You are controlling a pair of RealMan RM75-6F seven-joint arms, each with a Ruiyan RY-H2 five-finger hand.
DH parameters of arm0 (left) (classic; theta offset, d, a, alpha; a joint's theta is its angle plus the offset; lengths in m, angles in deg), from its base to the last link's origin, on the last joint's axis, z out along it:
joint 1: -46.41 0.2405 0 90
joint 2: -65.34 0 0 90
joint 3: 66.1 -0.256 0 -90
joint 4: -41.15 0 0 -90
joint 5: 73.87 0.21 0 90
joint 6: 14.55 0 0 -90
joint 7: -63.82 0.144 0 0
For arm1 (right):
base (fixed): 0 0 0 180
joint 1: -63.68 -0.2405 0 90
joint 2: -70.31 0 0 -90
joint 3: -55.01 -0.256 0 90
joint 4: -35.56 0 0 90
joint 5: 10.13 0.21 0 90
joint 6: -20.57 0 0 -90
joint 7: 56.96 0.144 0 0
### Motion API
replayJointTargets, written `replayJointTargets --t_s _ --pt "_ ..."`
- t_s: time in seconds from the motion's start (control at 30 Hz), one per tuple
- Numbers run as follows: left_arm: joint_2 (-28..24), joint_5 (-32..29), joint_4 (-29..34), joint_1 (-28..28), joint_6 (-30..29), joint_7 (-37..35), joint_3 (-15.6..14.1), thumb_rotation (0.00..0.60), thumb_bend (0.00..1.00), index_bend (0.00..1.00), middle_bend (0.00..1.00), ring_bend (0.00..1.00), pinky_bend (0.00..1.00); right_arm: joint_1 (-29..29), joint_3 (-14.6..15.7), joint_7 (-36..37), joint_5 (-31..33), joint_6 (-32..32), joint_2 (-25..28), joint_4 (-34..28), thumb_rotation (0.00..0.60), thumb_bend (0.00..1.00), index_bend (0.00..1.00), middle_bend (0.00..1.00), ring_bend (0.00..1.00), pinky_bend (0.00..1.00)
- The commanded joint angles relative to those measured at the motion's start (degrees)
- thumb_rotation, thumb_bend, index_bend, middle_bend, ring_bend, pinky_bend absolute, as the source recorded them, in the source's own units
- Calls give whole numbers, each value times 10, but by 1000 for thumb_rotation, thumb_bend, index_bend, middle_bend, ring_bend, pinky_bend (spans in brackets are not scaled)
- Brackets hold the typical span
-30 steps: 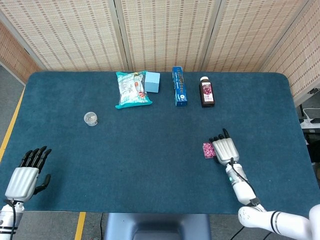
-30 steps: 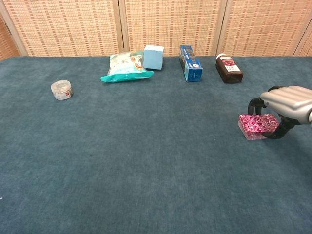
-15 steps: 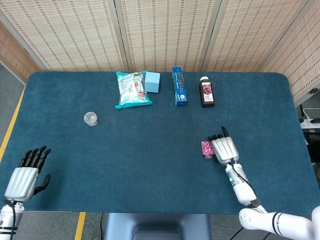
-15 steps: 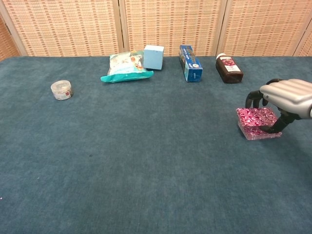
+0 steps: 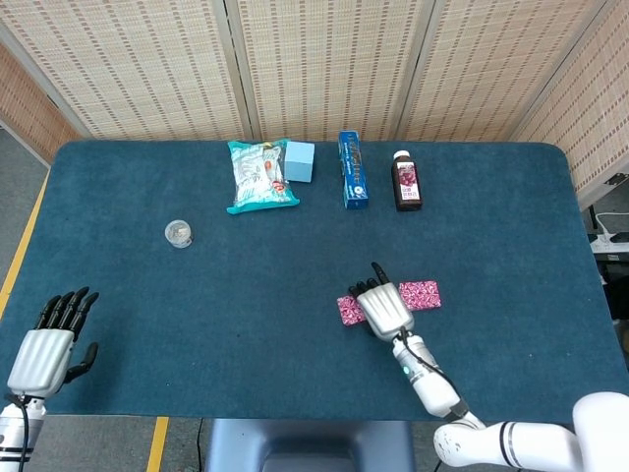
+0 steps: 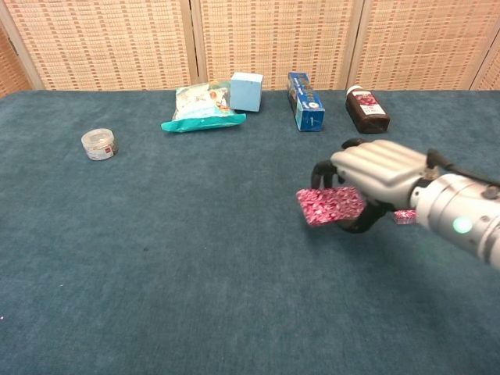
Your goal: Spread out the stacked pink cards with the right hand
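My right hand holds some of the pink cards [image 5: 421, 294] just above the blue table; the rest lie apart to the right. In the chest view that right hand [image 6: 375, 176] is held palm down above the table. Its fingers curl over the far edge of the cards [image 6: 324, 207] it holds, and its thumb hooks along the near edge. A small bit of pink card [image 6: 405, 216] shows behind the wrist. My left hand [image 5: 49, 349] rests at the near left corner, fingers apart, holding nothing; the chest view does not show it.
Along the far side stand a snack bag [image 5: 260, 175], a light blue box [image 5: 299, 160], a blue carton [image 5: 353, 169] and a dark bottle [image 5: 406, 182]. A small round jar [image 5: 178, 233] sits at the left. The table's front edge runs close behind both hands.
My right hand has swept left across the table, carrying some of the cards with it; the rest of the stack stayed in place, now to the right behind it. The left hand has not moved.
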Motion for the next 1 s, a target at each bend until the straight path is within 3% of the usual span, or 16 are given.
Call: replayJointTargets --t_s 0.03,0.2,0.27,0.53,0.73,1.0 --pt "-1 0 -1 -1 1 -5 1 600 461 0 0 0 72 -8 2 -14 3 2 -26 24 600 267 398 502 284 0" --pt "-2 0 -3 -2 4 -11 1 600 461 0 0 0 72 -10 6 -25 25 18 -25 23 600 267 58 278 163 0" --pt "-3 0 -1 -2 5 -10 1 600 461 0 0 0 72 -12 7 -35 39 25 -18 13 600 267 6 219 120 0" --pt "-2 4 -3 1 -2 -9 -2 600 461 0 0 0 72 -9 16 -58 44 8 35 -40 600 267 0 167 74 0" --pt "1 1 -4 -2 3 -6 0 600 462 0 0 0 73 9 35 -64 32 -17 110 -80 600 267 0 168 55 0" --pt "1 1 4 -4 6 4 -1 600 463 0 0 0 73 21 66 -52 34 7 144 -30 600 266 0 168 47 0"
